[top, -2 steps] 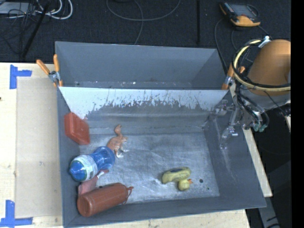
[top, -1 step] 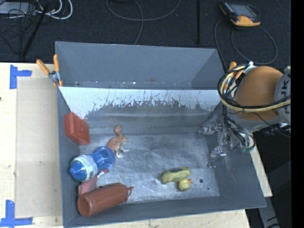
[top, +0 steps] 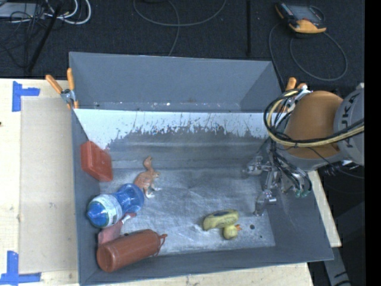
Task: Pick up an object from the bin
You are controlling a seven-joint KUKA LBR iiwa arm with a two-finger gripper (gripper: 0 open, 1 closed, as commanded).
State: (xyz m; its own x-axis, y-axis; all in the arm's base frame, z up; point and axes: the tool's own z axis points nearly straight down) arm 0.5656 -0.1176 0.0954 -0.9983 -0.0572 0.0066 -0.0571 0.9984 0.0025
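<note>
We are viewing the gripper (top: pixel 265 202) hanging at the bin's (top: pixel 178 91) 4 o'clock side, its opening being impossible to tell, with the yellow duck toy (top: pixel 220 221) lying near at its 8 o'clock, long axis running 9-to-3.

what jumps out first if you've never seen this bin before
The gripper, under its orange cover, hangs at the right side of the bin, just up and right of a yellow-green toy lying alone. Bright things crowd the left: a blue bottle, a red-brown bottle and a red block.
</note>
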